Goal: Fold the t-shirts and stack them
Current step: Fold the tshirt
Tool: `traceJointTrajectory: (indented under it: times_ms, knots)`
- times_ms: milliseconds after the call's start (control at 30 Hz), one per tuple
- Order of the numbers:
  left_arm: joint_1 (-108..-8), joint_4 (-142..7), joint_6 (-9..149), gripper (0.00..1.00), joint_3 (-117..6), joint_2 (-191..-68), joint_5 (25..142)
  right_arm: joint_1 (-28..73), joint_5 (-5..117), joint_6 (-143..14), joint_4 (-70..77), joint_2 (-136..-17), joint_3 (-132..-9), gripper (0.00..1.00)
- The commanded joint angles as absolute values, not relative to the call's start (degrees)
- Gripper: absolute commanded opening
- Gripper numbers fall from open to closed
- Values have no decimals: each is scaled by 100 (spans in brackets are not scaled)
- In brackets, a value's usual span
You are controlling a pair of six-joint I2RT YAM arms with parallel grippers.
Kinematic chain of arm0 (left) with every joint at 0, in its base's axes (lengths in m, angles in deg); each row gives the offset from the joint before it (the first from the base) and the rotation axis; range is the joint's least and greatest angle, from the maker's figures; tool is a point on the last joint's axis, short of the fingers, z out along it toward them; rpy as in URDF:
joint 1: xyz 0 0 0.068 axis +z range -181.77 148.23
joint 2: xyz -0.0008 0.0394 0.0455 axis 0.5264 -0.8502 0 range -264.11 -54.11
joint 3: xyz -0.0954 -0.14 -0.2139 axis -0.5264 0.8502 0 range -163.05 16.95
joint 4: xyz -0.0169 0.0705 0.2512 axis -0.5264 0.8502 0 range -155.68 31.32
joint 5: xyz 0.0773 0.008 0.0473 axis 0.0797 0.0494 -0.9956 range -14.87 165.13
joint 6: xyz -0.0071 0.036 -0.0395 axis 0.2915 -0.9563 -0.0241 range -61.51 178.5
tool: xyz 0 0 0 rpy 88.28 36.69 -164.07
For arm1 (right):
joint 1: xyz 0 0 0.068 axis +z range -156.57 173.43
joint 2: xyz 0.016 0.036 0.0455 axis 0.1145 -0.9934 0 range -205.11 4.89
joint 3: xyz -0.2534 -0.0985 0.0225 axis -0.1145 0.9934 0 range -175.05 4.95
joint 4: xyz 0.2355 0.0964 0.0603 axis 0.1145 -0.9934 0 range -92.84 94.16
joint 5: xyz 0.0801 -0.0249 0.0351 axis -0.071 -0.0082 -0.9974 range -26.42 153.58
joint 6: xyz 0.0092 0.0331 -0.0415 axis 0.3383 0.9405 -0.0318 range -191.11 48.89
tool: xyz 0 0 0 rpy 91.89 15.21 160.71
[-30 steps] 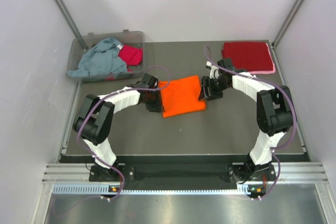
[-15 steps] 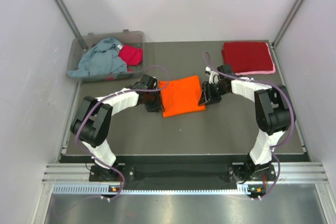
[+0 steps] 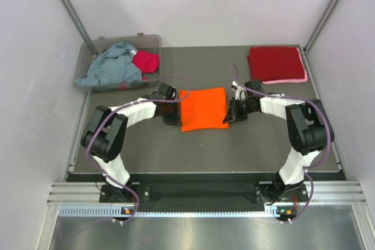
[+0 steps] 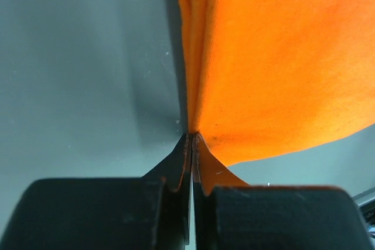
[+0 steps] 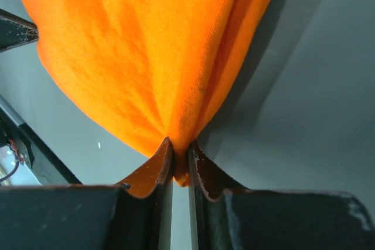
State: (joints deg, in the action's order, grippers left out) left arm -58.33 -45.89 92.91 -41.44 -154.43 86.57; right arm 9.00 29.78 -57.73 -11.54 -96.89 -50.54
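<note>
On table (image 3: 205,150), orange tee (image 3: 203,108), perhaps jersey

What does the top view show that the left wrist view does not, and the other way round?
Only the top view: the bin holding a grey-blue tee and a magenta tee, the dark red tee lying on a pink tee, and the right fingers at the right edge of the orange tee. Only the left wrist view: the left fingers pinched shut on the folded edge, its layers visible. Both: the orange tee and the table.
</note>
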Motion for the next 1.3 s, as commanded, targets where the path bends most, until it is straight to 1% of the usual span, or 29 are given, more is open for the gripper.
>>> traceJointTrajectory:
  times_ms: [0,67,100,133,167,200,233,267,300,333,367,400,533,667,800,900,1067,1200,1267]
  knots:
    - [-5831,-4319,9277,0,-4010,-15072,8400,898,2878,-5582,-745,-9276,-4788,7]
    - [-5831,-4231,9295,0,-4009,-15009,8391,933,2887,-5530,-674,-9180,-4700,9]
    - [-5831,-4169,9286,1,-4088,-14983,8365,942,2921,-5477,-648,-9144,-4639,13]
    - [-5831,-3969,9277,8,-4149,-14991,8295,934,2939,-5450,-630,-9109,-4638,17]
    - [-5831,-3880,9277,16,-4228,-14983,8243,942,2957,-5433,-630,-9039,-4629,24]
    - [-5831,-3783,9260,26,-4394,-14957,8190,942,3009,-5433,-717,-9004,-4699,27]
    - [-5822,-3634,9234,27,-4483,-14948,8094,934,3053,-5424,-796,-8969,-4760,31]
    - [-5813,-3598,9225,29,-4580,-14930,8040,942,3115,-5450,-884,-8942,-4839,38]
    - [-5813,-3554,9164,32,-4798,-14921,7996,934,3254,-5502,-1111,-8924,-5032,41]
    - [-5822,-3536,9102,37,-4922,-14930,7961,934,3325,-5546,-1226,-8933,-5147,44]
    - [-5822,-3553,9041,41,-5063,-14965,7909,934,3396,-5651,-1341,-8968,-5252,48]
    - [-5813,-3562,8857,42,-5377,-15113,7917,925,3510,-5704,-1498,-8994,-5453,49]
    - [-5699,-3667,8478,43,-6100,-15667,7943,793,3370,-5907,-1649,-9328,-5990,52]
    - [-5620,-3843,8092,33,-6741,-16343,8198,696,3405,-6117,-1746,-9723,-6536,51]
    - [-5620,-4062,7792,30,-7067,-16652,8601,565,3335,-6267,-1904,-10066,-7141,51]
    - [-5620,-4291,7731,29,-7155,-16810,8717,485,3265,-6347,-2018,-10347,-7493,52]
    - [-5611,-4345,7730,29,-7384,-17214,8480,433,3054,-6425,-2054,-10874,-7854,53]
    - [-5602,-4353,7695,29,-7498,-17417,8304,406,3054,-6435,-1923,-11130,-7995,53]
    - [-5594,-4388,7695,30,-7516,-17504,8207,380,3054,-6408,-1843,-11287,-8083,51]
